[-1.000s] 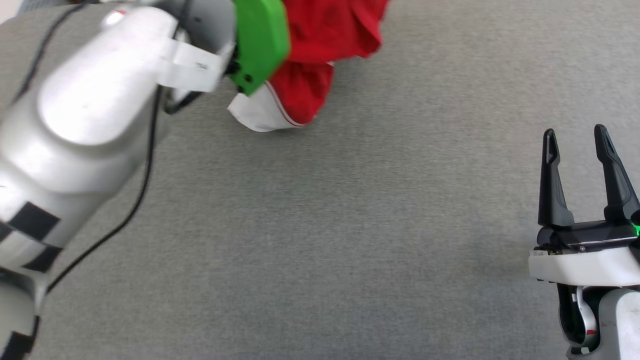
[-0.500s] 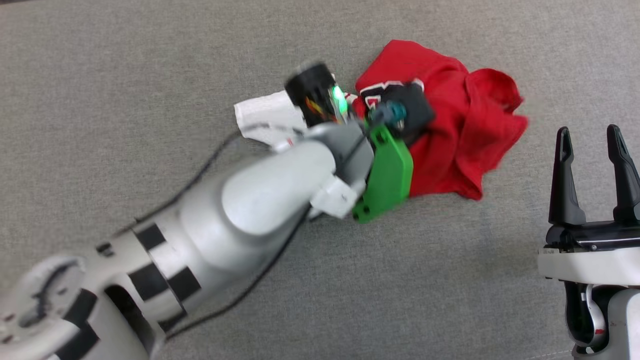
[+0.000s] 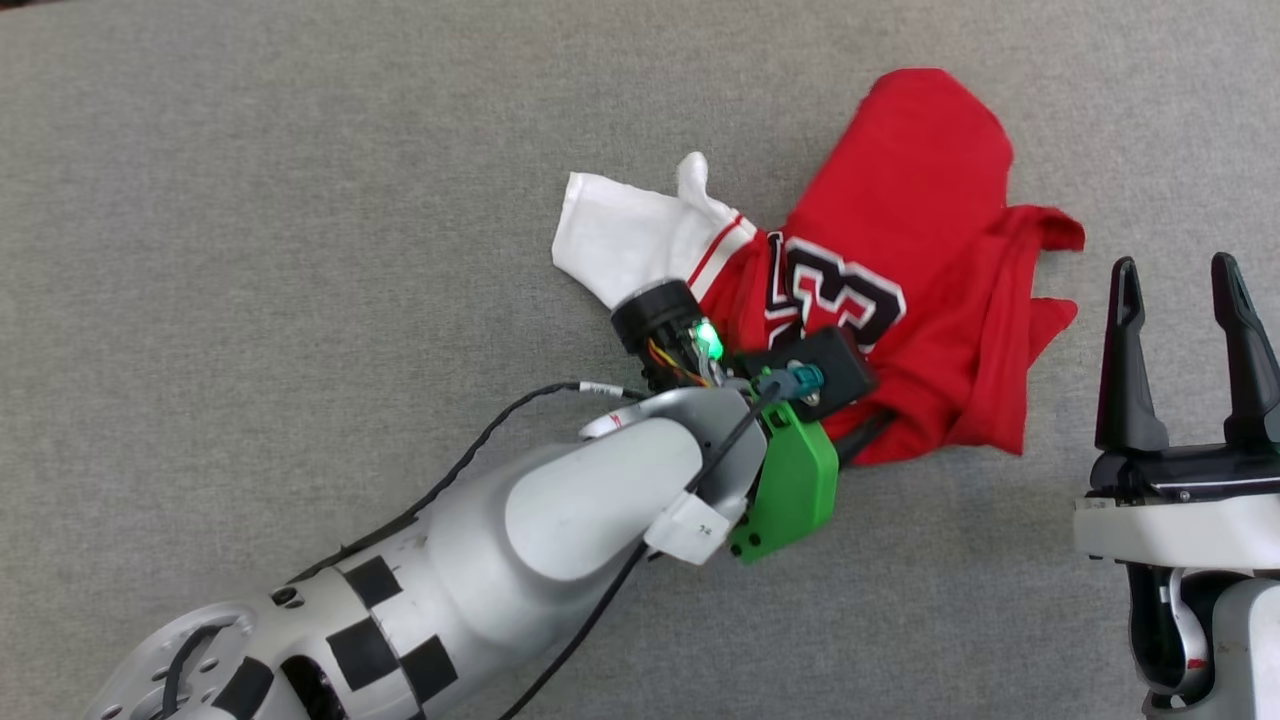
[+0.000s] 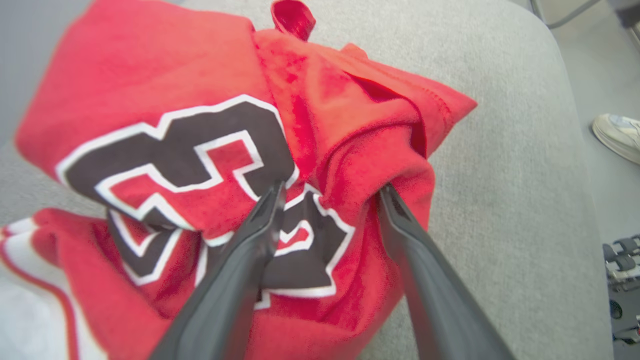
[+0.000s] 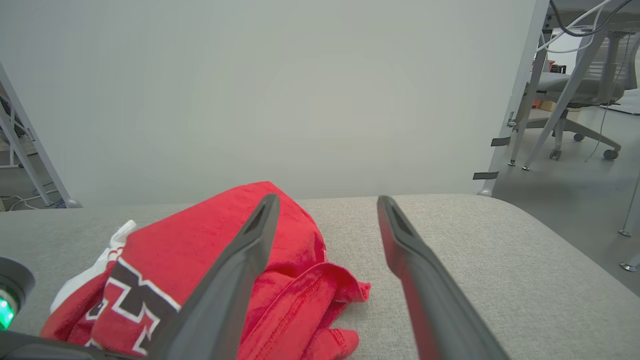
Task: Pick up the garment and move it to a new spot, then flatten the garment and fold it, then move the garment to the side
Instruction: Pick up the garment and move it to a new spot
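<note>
Head view: one garment (image 3: 930,200), the red jersey, is lying crumpled on the grey cushion (image 3: 300,250), with one white sleeve (image 3: 630,235) poking out to the left and one big black "3" (image 3: 835,295) showing. One left arm (image 3: 590,510) is reaching over its near edge, and the right gripper (image 3: 1175,265) is sitting well off to the right, its two fingers spread wide and gripping nothing. Left wrist view: the left gripper (image 4: 331,187) is standing over the number print with both fingers parted, the red cloth bunching up between them but not pinched. One white shoe (image 4: 617,135) is peeking in at the right edge. Right wrist view: the right gripper's two fingers are gaping wide over the cushion, the garment heaped to their left, one office chair (image 5: 575,85) behind.
</note>
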### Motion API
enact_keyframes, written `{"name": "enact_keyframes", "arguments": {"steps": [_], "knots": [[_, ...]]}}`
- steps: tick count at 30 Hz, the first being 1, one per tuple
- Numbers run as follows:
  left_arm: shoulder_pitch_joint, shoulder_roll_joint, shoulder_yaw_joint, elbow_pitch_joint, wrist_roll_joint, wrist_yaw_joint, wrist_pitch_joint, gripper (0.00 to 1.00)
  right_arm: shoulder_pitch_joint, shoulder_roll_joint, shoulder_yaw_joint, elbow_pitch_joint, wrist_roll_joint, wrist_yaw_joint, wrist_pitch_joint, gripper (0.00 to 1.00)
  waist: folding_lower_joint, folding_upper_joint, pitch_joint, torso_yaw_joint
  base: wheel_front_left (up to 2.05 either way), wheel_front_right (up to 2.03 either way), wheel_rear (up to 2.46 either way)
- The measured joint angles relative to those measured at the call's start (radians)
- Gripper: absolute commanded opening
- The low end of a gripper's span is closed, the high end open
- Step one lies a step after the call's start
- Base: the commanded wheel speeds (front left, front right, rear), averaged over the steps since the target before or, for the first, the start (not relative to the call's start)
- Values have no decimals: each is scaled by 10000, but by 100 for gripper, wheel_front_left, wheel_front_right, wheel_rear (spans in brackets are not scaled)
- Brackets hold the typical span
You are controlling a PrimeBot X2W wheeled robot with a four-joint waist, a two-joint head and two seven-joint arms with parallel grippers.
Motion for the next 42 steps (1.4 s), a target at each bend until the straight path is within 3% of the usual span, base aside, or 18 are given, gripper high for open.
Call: {"name": "enact_keyframes", "arguments": {"steps": [3,6,10,17,23,27,33,42], "knots": [[-136,-192,370,171,228,224,-1289,100,86,2,8,75,-56,0,0,100,0,0,-260,100,0,0,0],[-221,-249,750,107,523,759,-2393,100,306,2,4,134,-77,0,0,100,0,0,-572,206,0,0,0],[-169,-59,1340,-293,694,1590,-2978,100,603,2,31,194,-153,0,0,100,0,0,-1013,382,0,0,0],[1215,1227,3315,-1929,1407,3310,-3141,100,906,4,151,284,-247,0,0,100,0,0,-1670,723,0,0,0],[3790,2153,5358,-3262,2107,4230,-3141,100,1127,4,157,345,-408,0,0,100,0,-1,-2190,946,0,0,0],[5222,2368,6583,-3722,2468,4462,-3139,100,1240,2,178,364,-464,0,0,100,0,0,-2432,1120,0,0,0],[7054,2232,8320,-4165,3014,4497,-3141,100,1361,4,222,546,-472,0,0,100,0,-1,-2695,1355,0,0,0],[9031,1448,9971,-4251,3848,3722,-3141,100,1656,4,520,997,-309,0,0,100,0,0,-3156,1486,0,0,0]]}}
